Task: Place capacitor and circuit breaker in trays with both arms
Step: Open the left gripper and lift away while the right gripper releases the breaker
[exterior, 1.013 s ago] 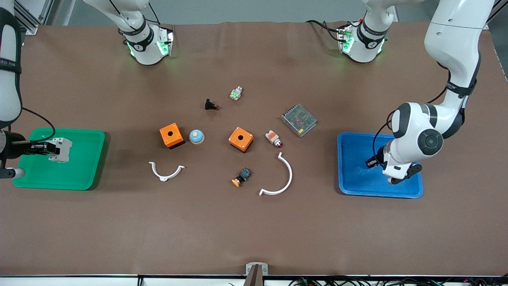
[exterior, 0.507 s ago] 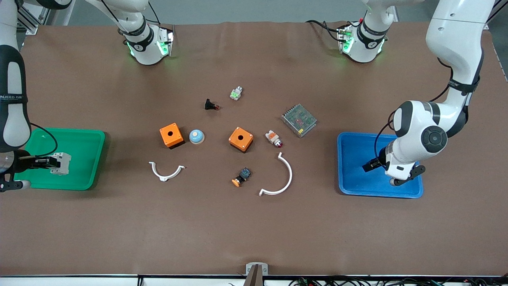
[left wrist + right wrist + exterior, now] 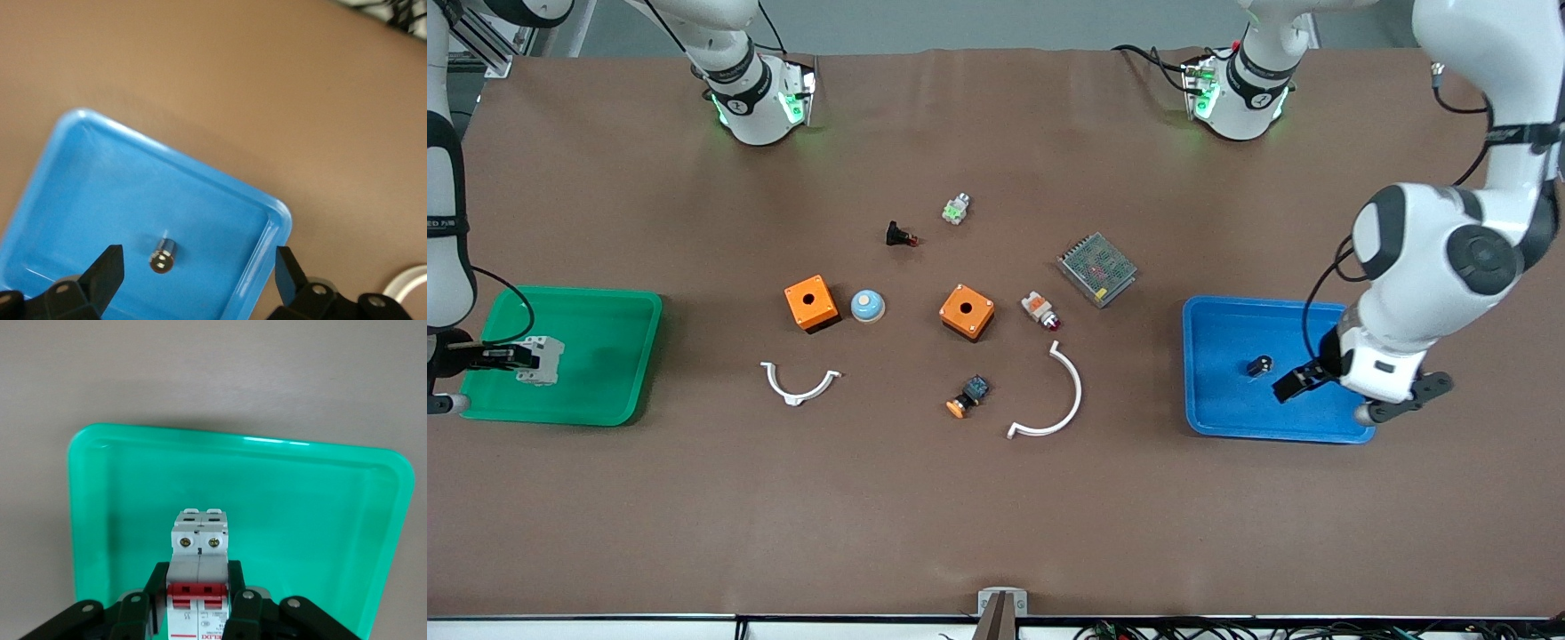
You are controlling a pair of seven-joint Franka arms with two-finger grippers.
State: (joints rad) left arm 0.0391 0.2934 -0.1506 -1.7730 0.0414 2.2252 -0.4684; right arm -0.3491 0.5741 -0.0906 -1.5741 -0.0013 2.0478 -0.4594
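The capacitor [image 3: 1260, 364], a tiny black cylinder, lies on its side in the blue tray [image 3: 1227, 418] at the left arm's end of the table. My left gripper [image 3: 1294, 384] is open and empty above the tray, beside the capacitor. In the left wrist view the capacitor [image 3: 162, 256] shows between my spread fingers [image 3: 107, 273], apart from both. My right gripper [image 3: 503, 358] is shut on the white-grey circuit breaker [image 3: 538, 360] over the green tray [image 3: 605, 409]. In the right wrist view the breaker [image 3: 199, 553] with red toggles sits clamped between the fingers [image 3: 150, 593].
Mid-table lie two orange boxes [image 3: 811, 303] [image 3: 967, 312], a blue dome [image 3: 867, 306], two white arcs [image 3: 799, 384] [image 3: 1054, 400], an orange-capped push button [image 3: 967, 396], a white-orange part [image 3: 1040, 310], a meshed metal box [image 3: 1096, 268], a black part [image 3: 899, 236] and a small green-white part [image 3: 956, 209].
My left gripper has let go of the capacitor, which now lies in the blue tray, and has pulled up and away. My right gripper has carried the breaker toward the green tray's outer end.
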